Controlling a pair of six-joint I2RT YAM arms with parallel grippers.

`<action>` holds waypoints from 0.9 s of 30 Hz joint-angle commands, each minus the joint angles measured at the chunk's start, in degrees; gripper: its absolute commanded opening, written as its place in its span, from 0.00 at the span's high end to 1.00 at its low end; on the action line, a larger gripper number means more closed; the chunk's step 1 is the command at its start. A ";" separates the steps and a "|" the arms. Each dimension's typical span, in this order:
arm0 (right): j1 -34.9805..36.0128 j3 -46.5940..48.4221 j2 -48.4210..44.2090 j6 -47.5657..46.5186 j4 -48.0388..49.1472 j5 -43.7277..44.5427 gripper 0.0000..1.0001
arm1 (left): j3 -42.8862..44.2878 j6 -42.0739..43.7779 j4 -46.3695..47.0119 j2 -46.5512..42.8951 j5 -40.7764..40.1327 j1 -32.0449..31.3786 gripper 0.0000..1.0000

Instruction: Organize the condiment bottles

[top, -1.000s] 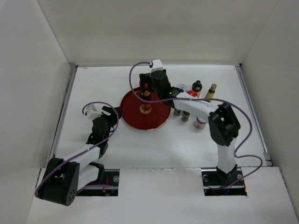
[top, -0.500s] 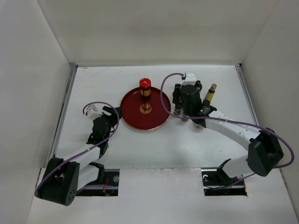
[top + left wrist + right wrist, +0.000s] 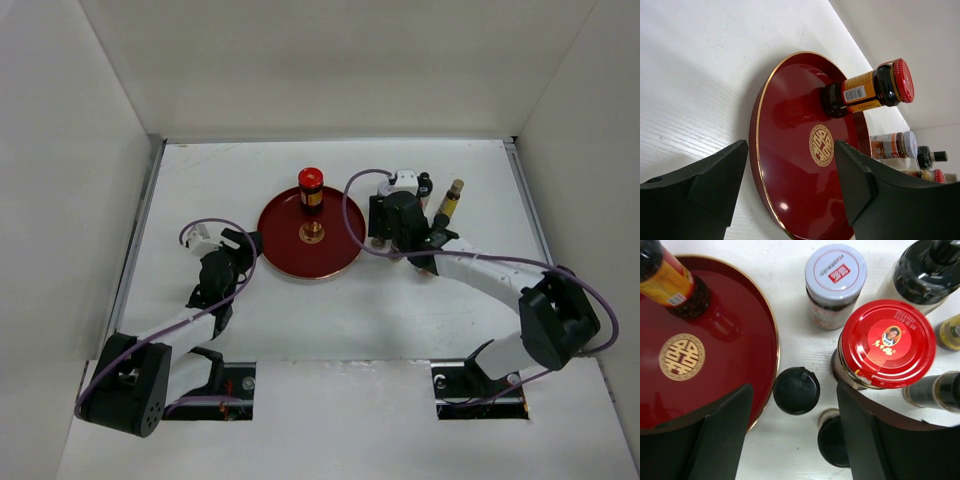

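The round red tray (image 3: 330, 255) holds one red-capped amber bottle (image 3: 311, 187), upright at its far edge. My right gripper (image 3: 385, 232) is open above the bottle cluster right of the tray. In the right wrist view it (image 3: 794, 405) straddles a small black-capped bottle (image 3: 796, 390) without touching it. A second black-capped one (image 3: 835, 440), a red-capped jar (image 3: 887, 342), a lilac-lidded jar (image 3: 835, 272) and a slim yellow bottle (image 3: 449, 198) stand around. My left gripper (image 3: 248, 243) is open and empty at the tray's left rim (image 3: 757, 150).
A dark bottle with a black top (image 3: 927, 270) and another dark bottle (image 3: 935, 390) stand at the cluster's right side. White walls enclose the table on three sides. The right arm's purple cable (image 3: 350, 205) loops over the tray's right edge.
My right gripper left the red-capped bottle standing on the tray, swung right to the bottle cluster, then settled slightly lower over it. The left arm has barely moved.
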 commanded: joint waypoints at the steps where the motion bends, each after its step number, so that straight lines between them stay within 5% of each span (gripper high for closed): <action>1: -0.66 2.22 1.83 -0.07 2.02 0.16 0.29 | 0.55 -0.28 2.35 -0.05 -0.61 -0.50 0.32; 8: -1.01 4.95 5.70 -0.86 1.50 0.08 0.31 | 0.55 -0.46 2.44 0.13 -0.26 -0.42 0.32; 18: -1.18 7.14 8.16 -1.04 0.18 0.61 0.48 | 0.37 -0.72 2.61 0.12 0.44 0.20 0.32; 23: -1.01 8.64 9.92 -1.04 -2.54 0.95 0.31 | 0.46 -0.54 2.35 0.03 0.18 0.20 0.32; 27: -0.92 7.85 9.92 -0.68 -2.63 1.66 0.29 | 0.28 -0.37 2.17 -0.75 0.01 0.20 0.32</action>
